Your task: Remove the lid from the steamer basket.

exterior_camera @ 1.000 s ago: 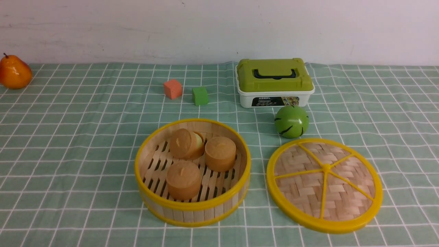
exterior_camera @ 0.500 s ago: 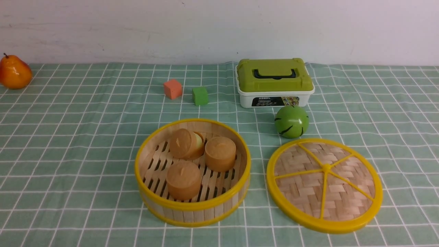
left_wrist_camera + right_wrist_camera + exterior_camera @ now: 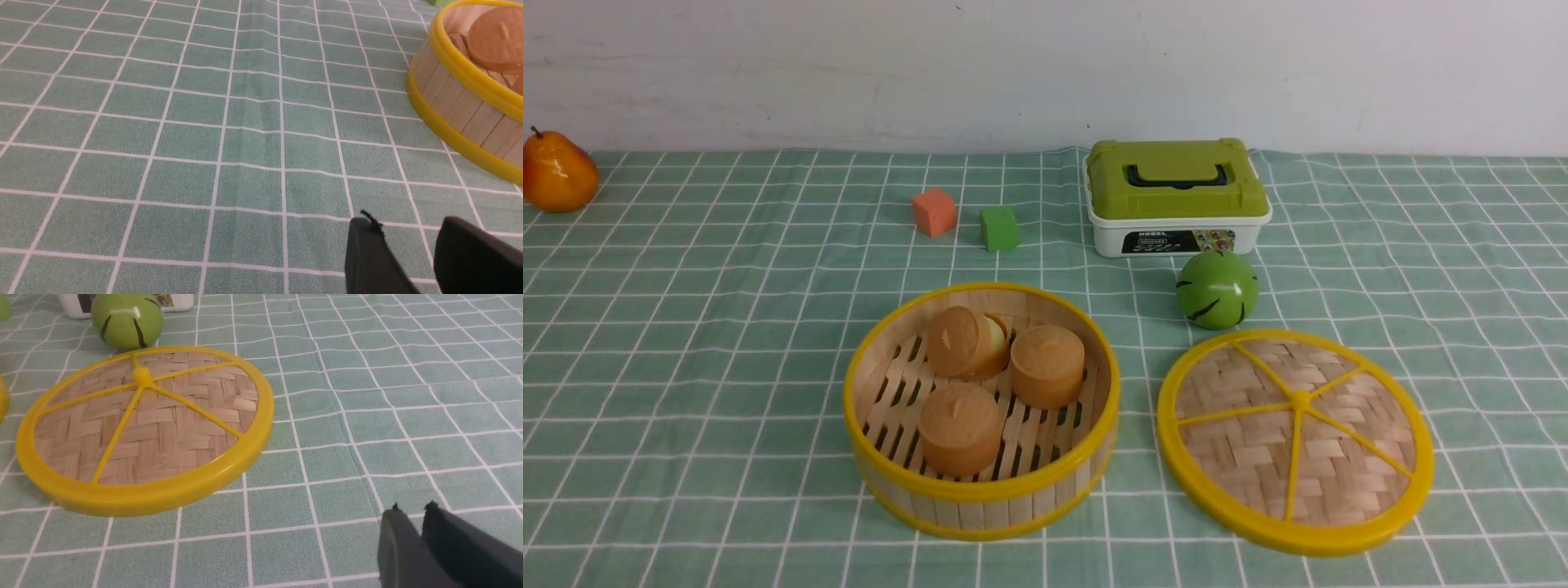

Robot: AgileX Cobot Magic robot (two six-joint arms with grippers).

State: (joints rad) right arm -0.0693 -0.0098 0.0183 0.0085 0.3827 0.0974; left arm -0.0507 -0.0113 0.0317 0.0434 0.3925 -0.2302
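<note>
The steamer basket [image 3: 1027, 514] stands uncovered, open from above. The lid [image 3: 1295, 439] lies flat at lower right, with the green ball [image 3: 1217, 288] crowding its upper edge. The counter [image 3: 686, 367] at left offers free room.

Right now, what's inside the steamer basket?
Three round tan cakes sit on the steamer basket's slatted floor; the back one leans on something pale yellow, mostly hidden. The lid lies beside it.
</note>
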